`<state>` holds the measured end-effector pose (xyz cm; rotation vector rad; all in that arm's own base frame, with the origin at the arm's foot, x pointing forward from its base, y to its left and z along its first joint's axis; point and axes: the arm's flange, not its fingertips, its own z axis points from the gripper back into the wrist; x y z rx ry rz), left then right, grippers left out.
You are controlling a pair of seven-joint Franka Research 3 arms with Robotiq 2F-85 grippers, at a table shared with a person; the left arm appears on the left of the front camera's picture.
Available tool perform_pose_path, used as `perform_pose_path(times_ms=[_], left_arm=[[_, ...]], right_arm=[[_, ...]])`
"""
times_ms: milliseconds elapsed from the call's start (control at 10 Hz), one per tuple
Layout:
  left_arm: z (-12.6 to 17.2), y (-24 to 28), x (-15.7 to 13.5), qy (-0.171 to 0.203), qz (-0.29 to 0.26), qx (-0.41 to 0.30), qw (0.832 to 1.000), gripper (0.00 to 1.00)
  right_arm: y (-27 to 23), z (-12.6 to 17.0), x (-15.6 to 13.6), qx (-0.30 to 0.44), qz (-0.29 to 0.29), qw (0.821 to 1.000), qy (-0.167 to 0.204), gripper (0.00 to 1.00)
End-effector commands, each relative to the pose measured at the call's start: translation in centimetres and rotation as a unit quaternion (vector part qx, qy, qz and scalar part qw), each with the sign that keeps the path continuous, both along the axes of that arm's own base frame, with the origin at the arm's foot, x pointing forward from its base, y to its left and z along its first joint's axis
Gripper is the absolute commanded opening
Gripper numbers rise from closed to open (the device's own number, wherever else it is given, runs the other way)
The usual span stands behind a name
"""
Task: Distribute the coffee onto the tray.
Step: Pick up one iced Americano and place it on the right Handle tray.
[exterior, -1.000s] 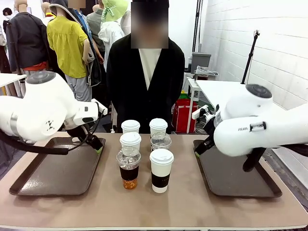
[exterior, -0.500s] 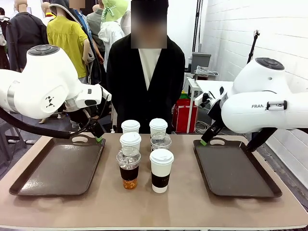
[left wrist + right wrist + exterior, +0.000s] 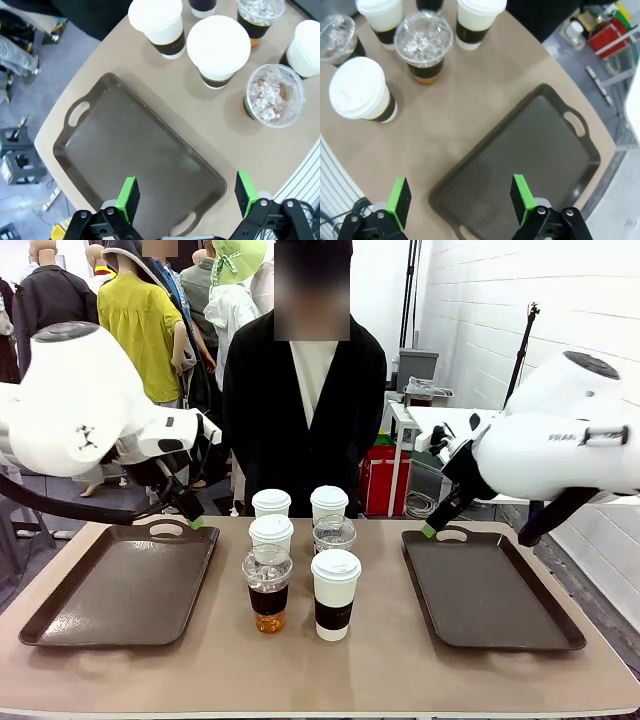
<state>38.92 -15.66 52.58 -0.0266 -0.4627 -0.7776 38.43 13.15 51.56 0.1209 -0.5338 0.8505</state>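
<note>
While both arms hang above the table, the left gripper has its two green pads wide apart with nothing between them. Under it lies the dark brown plastic tray on the left. The right gripper is wide apart and empty too, above the dark brown plastic tray on the right. Both trays are bare.

All the coffee sits in a bunch in the middle of the tan table, between the trays. There are four white paper cups with white lids and dark brown bands, and two clear plastic cups with dome lids holding ice and brown drink. None is on a tray yet.

The paper cups will squash if squeezed hard, so hold one gently around the brown band. The clear cups are likely slippery and maybe wet, though that is hard to tell from here. Take them low on the side, under the lid, and keep them straight up so nothing spills.
</note>
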Motion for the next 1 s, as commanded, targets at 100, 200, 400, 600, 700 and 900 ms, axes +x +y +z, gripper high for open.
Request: perform_pose_path(times_ms=[100,200,400,600,700,900], left_arm=[[1.5,3.1,-1.3,0.010,-0.098,-0.056,0.994,1.00],[1.6,3.9,-1.4,0.006,-0.126,-0.073,0.989,1.00],[1.3,5.1,-1.7,-0.013,-0.163,-0.121,0.979,1.00],[0.8,5.6,-2.2,-0.034,-0.167,-0.161,0.972,1.00],[0.7,5.7,-2.3,-0.040,-0.167,-0.169,0.971,1.00],[1.0,5.8,-1.9,-0.063,-0.141,-0.168,0.974,1.00]], right_arm=[[-3.2,0.1,-1.4,0.079,0.059,0.995,-0.005,1.00],[-3.6,0.0,-1.4,0.101,0.077,0.992,-0.007,1.00],[-4.2,0.0,-1.6,0.138,0.106,0.985,-0.020,1.00],[-4.5,-0.4,-1.6,0.164,0.118,0.979,-0.024,1.00],[-4.5,-0.5,-1.6,0.168,0.120,0.978,-0.025,1.00],[-4.1,-0.6,-1.5,0.158,0.109,0.981,-0.042,1.00]])
